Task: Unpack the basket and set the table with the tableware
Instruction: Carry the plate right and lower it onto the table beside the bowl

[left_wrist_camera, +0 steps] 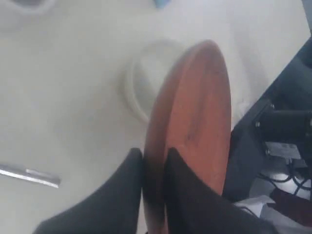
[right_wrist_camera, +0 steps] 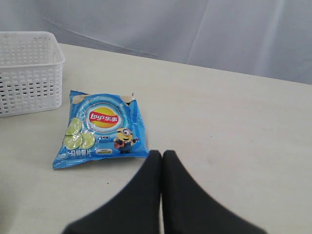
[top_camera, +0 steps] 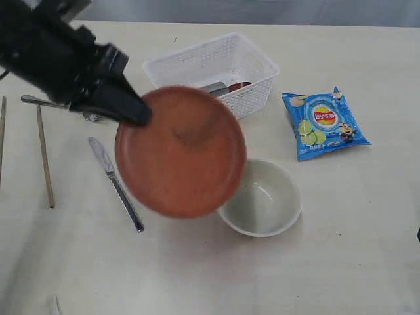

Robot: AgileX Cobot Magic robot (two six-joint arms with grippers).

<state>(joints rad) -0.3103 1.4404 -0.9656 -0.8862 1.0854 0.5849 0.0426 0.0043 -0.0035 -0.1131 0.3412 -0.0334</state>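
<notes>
My left gripper (top_camera: 139,113) (left_wrist_camera: 154,155) is shut on the rim of the round brown plate (top_camera: 180,151) (left_wrist_camera: 195,122), which hangs tilted above the table (top_camera: 341,249). Partly under the plate's lower right edge sits the pale bowl (top_camera: 266,200) (left_wrist_camera: 146,78). The white basket (top_camera: 252,65) (right_wrist_camera: 29,73) stands behind the plate, with steel and dark red-brown pieces (top_camera: 226,86) showing inside. A steel knife (top_camera: 117,184) (left_wrist_camera: 29,174) and two chopsticks (top_camera: 44,157) lie at the left, and a steel handle (top_camera: 39,101) pokes out from under the arm. My right gripper (right_wrist_camera: 162,155) is shut and empty.
A blue chip bag (top_camera: 324,123) (right_wrist_camera: 100,127) lies on the table right of the basket, just beyond my right gripper's fingertips. Grey cloth hangs behind the table's far edge.
</notes>
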